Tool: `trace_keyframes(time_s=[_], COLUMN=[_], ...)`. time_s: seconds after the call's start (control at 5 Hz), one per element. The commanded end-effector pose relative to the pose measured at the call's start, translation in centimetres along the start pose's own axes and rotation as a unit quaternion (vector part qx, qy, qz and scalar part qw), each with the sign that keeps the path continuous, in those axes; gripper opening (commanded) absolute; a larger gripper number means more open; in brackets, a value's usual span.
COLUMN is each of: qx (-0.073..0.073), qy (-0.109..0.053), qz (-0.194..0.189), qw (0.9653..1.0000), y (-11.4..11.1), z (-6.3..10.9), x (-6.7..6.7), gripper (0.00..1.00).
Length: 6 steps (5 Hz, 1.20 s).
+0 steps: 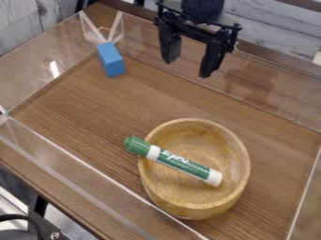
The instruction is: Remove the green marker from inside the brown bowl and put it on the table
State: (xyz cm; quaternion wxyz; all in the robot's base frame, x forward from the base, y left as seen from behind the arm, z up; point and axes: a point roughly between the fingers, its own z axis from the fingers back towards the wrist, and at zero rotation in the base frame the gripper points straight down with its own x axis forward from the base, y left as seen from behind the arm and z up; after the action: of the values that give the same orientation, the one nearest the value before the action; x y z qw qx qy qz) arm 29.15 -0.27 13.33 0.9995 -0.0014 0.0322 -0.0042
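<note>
The green marker (172, 160) lies slanted across the brown bowl (227, 188), its green cap resting on the left rim and its other end down inside. The bowl stands on the wood-grain table (113, 108) near the front right. My gripper (189, 54) hangs at the back, well above and behind the bowl, pointing down. Its two dark fingers stand apart with nothing between them, so it is open.
A blue rectangular block (112, 60) stands at the back left of the table. Clear plastic walls (51, 150) border the tabletop on all sides. A white object (100, 28) leans behind the blue block.
</note>
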Motion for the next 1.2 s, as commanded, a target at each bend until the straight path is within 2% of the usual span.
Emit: trace_keyframes(time_s=[0.0, 0.2, 0.4, 1.0], qx=[-0.009, -0.021, -0.029, -0.049], qy=[-0.008, -0.015, -0.025, -0.034], qz=[-0.002, -0.007, -0.011, -0.027], qw=[0.9999, 0.9996, 0.9992, 0.9979], y=[0.2, 0.7, 1.1, 0.7], z=[0.1, 0.6, 1.2, 1.9], x=[1.1, 2.2, 2.7, 2.2], gripper=[1.0, 1.0, 1.0, 1.0])
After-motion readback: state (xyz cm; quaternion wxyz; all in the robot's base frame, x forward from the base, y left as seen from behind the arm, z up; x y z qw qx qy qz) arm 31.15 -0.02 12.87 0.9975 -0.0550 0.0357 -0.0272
